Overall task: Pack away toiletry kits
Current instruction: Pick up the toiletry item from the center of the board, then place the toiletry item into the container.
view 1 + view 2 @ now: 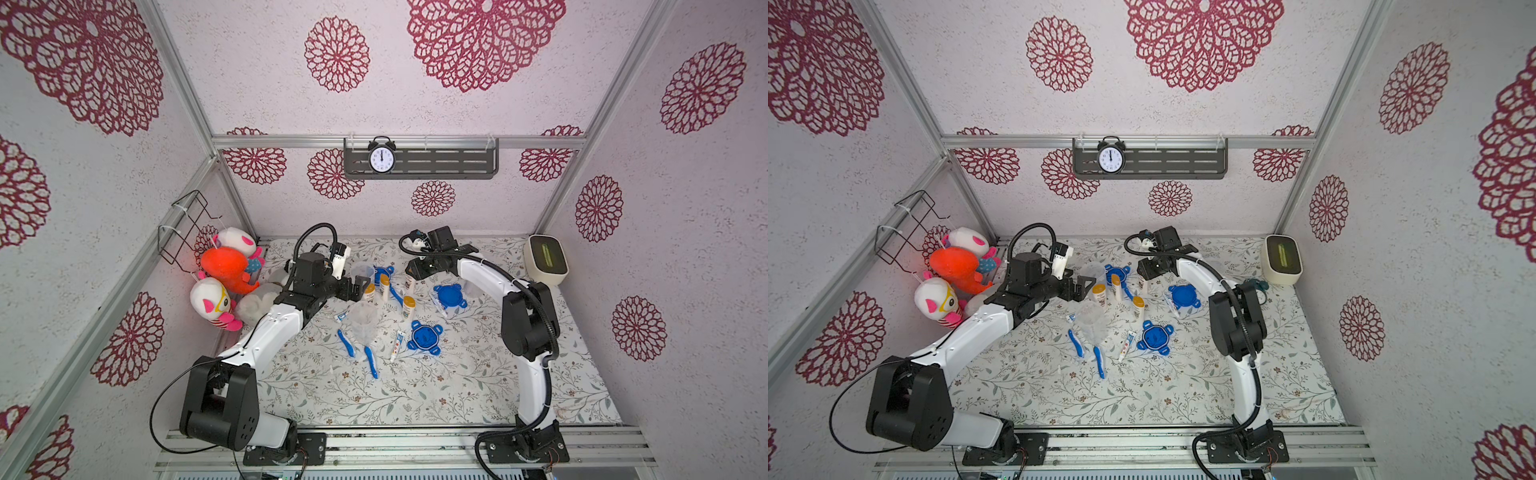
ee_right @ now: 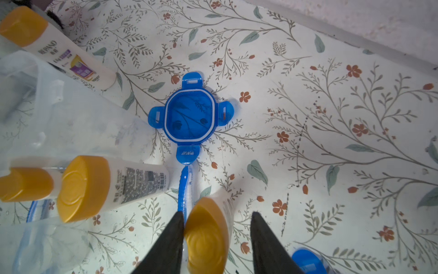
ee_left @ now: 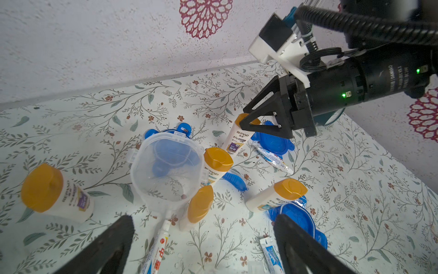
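Right hand point(image 2: 216, 213): standing part-open astride the orange cap of a white bottle point(image 2: 206, 237); one finger is touching the cap and the other is standing clear of it, so nothing is being gripped yet
Left hand point(image 1: 354, 291): hanging wide open and empty above an upright clear jar point(image 3: 166, 166), with loose bottles standing around below its fingertips
Step in hand: the pose suggests a grasp of the bottle is being set up, for carrying it to a jar
Doing it well: the cap is sitting off-centre between the fingers, so squeezing from here is risking a sideways shove and a topple; centring first and taking hold lower, on the white body, is looking safer than pinching the smooth rounded cap
Watching for: a blue toothbrush point(image 2: 186, 189) is lying just beyond the fingertips, with a blue lid point(image 2: 189, 116) further out, face up; the lift is wanting to go straight up, clear of both
Kits: everything is lying loose on the counter point(image 2: 331, 142); no lid is on, and the upright jar is looking empty
Hidden: the bottle's base is sitting behind its own cap in the right wrist view, so I cannot tell whether it is upright or leaning; the finger roots of both hands are being cut off at the frame edge
Hard to make out: the clear jars are blending into the floral counter in both top views; the jar lying on its side point(image 1: 363, 324) is showing as little more than an outline
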